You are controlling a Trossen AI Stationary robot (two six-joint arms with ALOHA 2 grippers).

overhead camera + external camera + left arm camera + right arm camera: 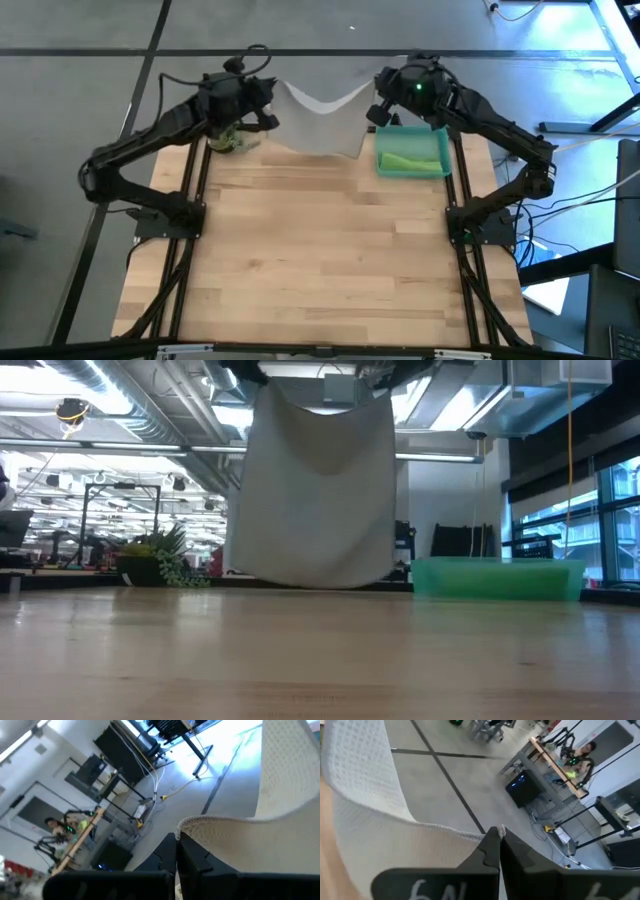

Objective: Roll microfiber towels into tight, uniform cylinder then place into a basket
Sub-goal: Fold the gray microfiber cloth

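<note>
Worktop [330, 260] is mostly bare wood; grey towel [320, 490] hangs in the air over its far edge, stretched between both arms, bottom hem just above the surface in the low view. Left pincer [268, 95] is clamped on one top corner, right pincer [378, 102] on the other (both wrist views show fingers pinched on a hem). Sag between them is visible, so my call: even out tension, lower both together and lay it flat and square before rolling, else the cylinder goes crooked. Basket [412, 152] sits at the far right, lime towel [410, 160] already inside; potted plant [232, 140] far left
</note>
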